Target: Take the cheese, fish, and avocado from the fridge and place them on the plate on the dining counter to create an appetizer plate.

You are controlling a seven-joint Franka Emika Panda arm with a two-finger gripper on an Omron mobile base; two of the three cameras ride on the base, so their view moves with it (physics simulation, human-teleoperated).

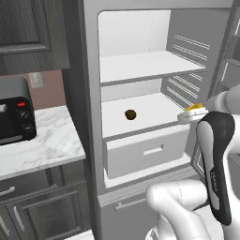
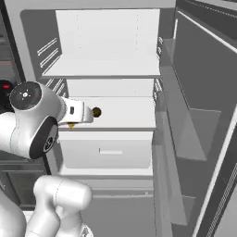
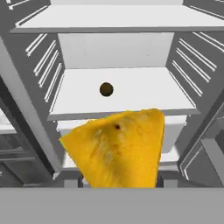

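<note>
Cheese [image 3: 116, 148] close before hand camera, large yellow wedge covering fingertips; grip on it likely, finger gap hidden, cannot tell. In left base view, yellow bit of cheese [image 1: 193, 108] at gripper [image 1: 192, 115], just off front right of lower shelf. Fridge [image 1: 140, 75] open, white shelves inside. Avocado [image 1: 130, 114] alone on lower shelf, above white drawer [image 1: 147, 152]. Toaster oven [image 1: 14, 115] on marble worktop at left.

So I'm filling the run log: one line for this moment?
gripper: shut on cheese | fridge: open | avocado: on shelf
</note>
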